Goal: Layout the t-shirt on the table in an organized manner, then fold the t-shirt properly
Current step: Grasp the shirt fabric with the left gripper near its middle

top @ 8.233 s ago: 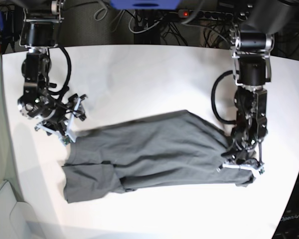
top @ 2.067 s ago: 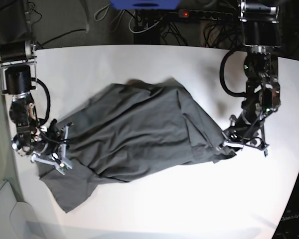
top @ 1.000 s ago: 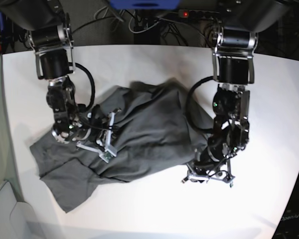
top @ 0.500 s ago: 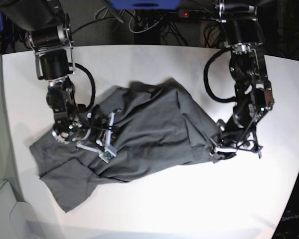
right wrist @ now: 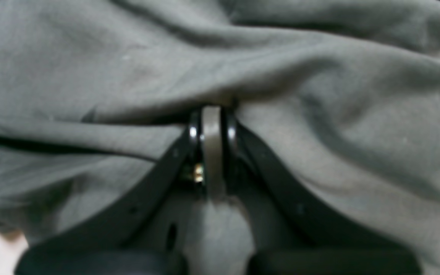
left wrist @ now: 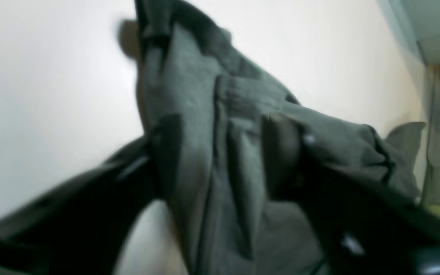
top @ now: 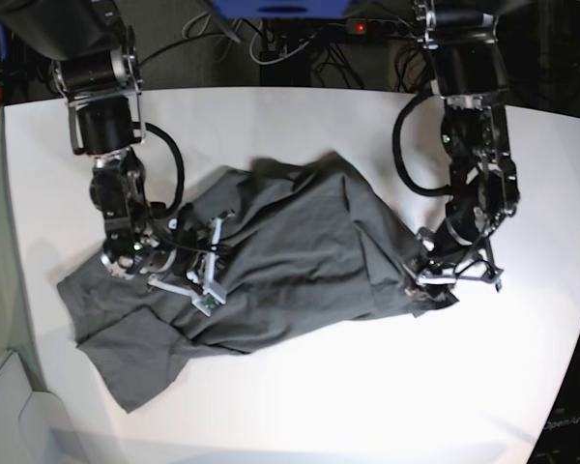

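My left gripper [top: 451, 280] has moved slightly up, jaws parted above the t-shirt. The right gripper [top: 205, 275] pinches the t-shirt [top: 271, 261], crumpled mid-table [top: 290, 126]. Soft, light; take corners.

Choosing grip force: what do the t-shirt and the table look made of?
The t-shirt: soft matte knit, likely cotton; it creases and drapes in loose folds, with no sheen. The table: smooth, hard matte white surface, perhaps laminate or painted board; it shows only faint glare.
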Controlling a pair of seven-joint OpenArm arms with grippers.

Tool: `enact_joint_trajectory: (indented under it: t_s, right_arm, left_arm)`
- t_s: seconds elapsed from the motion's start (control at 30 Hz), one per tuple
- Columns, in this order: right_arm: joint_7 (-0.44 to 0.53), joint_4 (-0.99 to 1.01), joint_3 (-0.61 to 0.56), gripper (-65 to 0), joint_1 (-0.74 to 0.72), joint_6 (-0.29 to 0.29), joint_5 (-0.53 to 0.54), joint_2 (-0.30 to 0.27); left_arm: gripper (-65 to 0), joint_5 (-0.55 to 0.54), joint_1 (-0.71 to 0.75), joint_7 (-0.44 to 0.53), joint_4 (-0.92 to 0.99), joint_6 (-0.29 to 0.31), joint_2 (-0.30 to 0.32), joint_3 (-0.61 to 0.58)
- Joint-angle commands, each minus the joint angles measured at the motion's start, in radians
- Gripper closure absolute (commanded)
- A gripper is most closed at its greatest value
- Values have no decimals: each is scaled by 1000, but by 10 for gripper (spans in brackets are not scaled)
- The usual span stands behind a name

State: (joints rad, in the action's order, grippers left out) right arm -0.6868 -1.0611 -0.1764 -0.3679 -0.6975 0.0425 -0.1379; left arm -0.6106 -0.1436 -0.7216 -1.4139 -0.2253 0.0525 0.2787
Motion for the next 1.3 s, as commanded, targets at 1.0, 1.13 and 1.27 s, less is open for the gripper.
enact_joint_trajectory:
  t_s: [1.0,1.13,1.27]
  right_arm:
    - [-44,-1,2,-3,-6,-1,-22,-32]
    - [-44,-3,2,-3,-7,-1,-22,-32]
    - [-44,0,2,-3,-19,-1,-22,-32]
  left_arm:
    - [-352,-12,-107,106,166,8,-12,-123]
    - [-332,-12,-120,106,224,11,-12,-123]
    - [-169,-18,-118,106,227,13,-9,-120]
